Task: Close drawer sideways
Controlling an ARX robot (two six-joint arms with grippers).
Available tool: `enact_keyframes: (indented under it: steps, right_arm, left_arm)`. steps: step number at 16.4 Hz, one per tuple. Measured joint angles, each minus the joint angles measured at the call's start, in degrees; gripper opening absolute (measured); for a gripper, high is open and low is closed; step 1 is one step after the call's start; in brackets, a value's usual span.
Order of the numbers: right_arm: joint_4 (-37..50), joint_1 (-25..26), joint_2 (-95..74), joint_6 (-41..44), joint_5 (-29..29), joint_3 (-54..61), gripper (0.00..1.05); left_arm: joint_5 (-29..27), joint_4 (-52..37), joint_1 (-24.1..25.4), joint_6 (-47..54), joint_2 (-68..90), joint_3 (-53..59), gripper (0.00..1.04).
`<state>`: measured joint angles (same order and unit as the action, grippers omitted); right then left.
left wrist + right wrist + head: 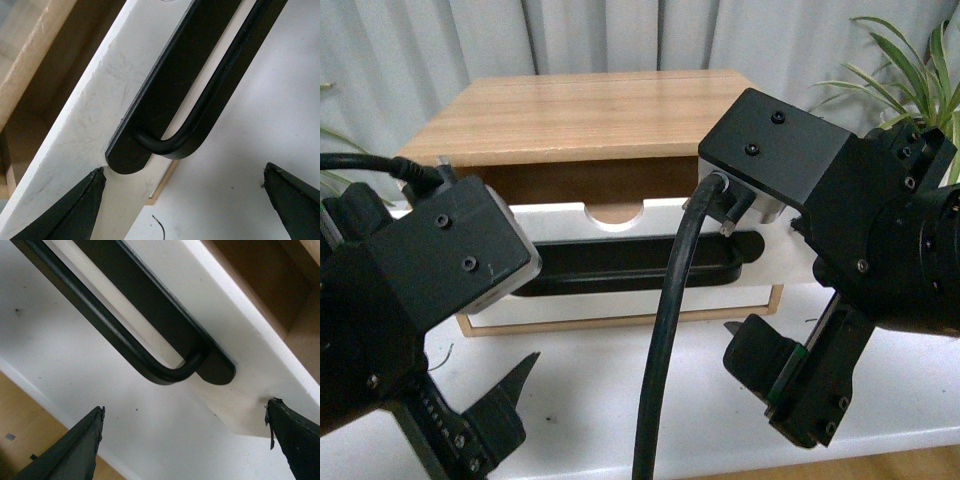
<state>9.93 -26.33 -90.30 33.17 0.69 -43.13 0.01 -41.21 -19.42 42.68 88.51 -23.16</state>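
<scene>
- The drawer (620, 303) sits at 12 o'clock, partly pulled out of the wooden cabinet (580, 115).
- The left gripper (183, 167) at 7 o'clock and the right gripper (185, 405) at 4 o'clock are both spread and empty. Each faces one end of the bar handle (630, 262), probably so they can push the front in evenly.

My two matte black metal arms, boxy and bolted.
Each ends in a square black wrist block (775, 150) with silver-grey trim and small round black screws. A thick black rubber cable (665, 330) leaves my right one. My pointed black wedge fingers (70, 212) have rough edges, and a thin green strip (798, 355) marks my right claw.
</scene>
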Motion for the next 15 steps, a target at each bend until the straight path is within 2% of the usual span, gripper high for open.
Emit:
enact_keyframes:
  steps: [6, 8, 9, 12, 15]
  right_arm:
    - [1.16, 2.99, -5.73, 0.66, -1.20, -4.42, 0.98]
    - [-0.24, 7.28, -15.23, 0.63, -2.69, -15.82, 0.98]
    - [-0.76, 7.21, -17.29, -0.22, -2.78, -17.35, 0.98]
    - [0.02, 7.13, -14.97, -0.96, -3.91, -15.56, 0.98]
    - [3.10, 7.13, -5.66, -1.95, -3.93, -7.32, 0.98]
  left_arm:
    - [0.07, -0.68, 1.62, 1.27, 7.41, -7.13, 0.98]
    - [0.09, 1.33, 3.15, 2.80, 14.32, -15.56, 0.98]
    - [0.15, 2.01, 3.52, 2.82, 14.78, -16.50, 0.98]
    - [0.63, 2.23, 3.48, 2.40, 12.17, -14.58, 0.98]
    - [-0.11, 3.45, 3.06, 0.02, 1.11, -7.34, 0.98]
